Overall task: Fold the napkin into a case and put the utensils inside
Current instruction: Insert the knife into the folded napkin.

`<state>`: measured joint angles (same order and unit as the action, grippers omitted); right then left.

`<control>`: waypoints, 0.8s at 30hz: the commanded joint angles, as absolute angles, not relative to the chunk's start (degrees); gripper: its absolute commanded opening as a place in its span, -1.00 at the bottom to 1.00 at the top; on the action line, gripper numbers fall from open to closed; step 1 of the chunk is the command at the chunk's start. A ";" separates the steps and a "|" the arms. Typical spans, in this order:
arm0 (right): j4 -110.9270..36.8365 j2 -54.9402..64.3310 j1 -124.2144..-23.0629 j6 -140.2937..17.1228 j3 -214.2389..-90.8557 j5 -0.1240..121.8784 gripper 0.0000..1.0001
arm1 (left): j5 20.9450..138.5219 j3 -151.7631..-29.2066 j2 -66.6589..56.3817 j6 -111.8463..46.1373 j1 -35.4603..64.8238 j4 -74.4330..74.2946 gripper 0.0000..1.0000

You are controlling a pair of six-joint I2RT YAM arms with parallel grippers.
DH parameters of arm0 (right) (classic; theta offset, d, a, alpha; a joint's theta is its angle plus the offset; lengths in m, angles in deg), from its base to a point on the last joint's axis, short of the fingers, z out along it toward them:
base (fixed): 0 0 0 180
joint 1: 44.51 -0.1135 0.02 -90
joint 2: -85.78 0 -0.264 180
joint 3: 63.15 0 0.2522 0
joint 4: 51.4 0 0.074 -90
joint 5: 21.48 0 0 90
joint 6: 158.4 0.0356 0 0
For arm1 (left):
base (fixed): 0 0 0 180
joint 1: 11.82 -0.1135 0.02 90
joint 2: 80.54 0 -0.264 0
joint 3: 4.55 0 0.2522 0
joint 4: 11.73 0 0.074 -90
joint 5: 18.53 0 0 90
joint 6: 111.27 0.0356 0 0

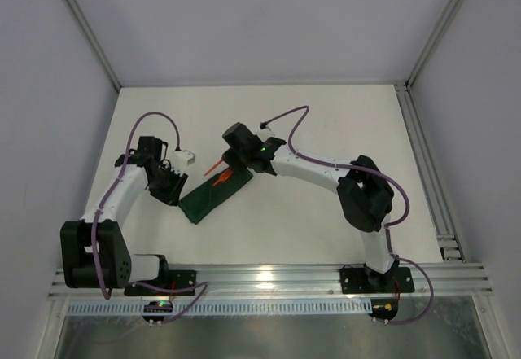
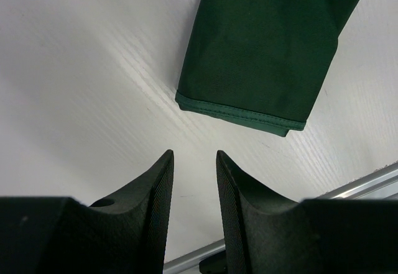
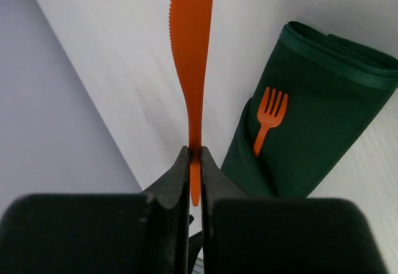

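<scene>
right tool (image 3: 194,153) clamped on the orange knife (image 3: 191,50) beside the green case (image 3: 311,131) on the bench (image 2: 74,69), fork (image 3: 268,118) resting on the case; left tool (image 2: 194,162) apart, empty. the thinly gripped knife could pivot and snag the cloth.

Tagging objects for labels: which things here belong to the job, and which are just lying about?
Job:
green napkin case
orange fork, on the case
orange knife, pinched in the right fingers

Not the job:
table
metal rail
</scene>
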<state>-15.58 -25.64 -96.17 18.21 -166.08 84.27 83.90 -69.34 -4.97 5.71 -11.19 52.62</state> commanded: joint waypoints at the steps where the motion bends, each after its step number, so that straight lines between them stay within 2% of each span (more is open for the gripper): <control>1: -8.03 -29.78 -96.46 25.99 -171.21 87.24 -0.93 | 86.24 -68.42 -5.40 4.92 -11.55 51.34 -0.28; 7: -3.11 -31.38 -96.45 24.76 -172.89 87.86 -0.92 | 87.47 -66.92 -4.87 5.36 -11.64 50.29 -0.28; 24: -1.96 -35.60 -97.33 24.59 -170.60 84.34 -0.93 | 88.08 -64.11 -2.94 6.32 -11.55 48.09 -0.29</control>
<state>-2.83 -35.41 -96.96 23.32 -170.01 83.70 86.70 -64.62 -3.03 5.95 -11.19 49.65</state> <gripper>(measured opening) 0.061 0.358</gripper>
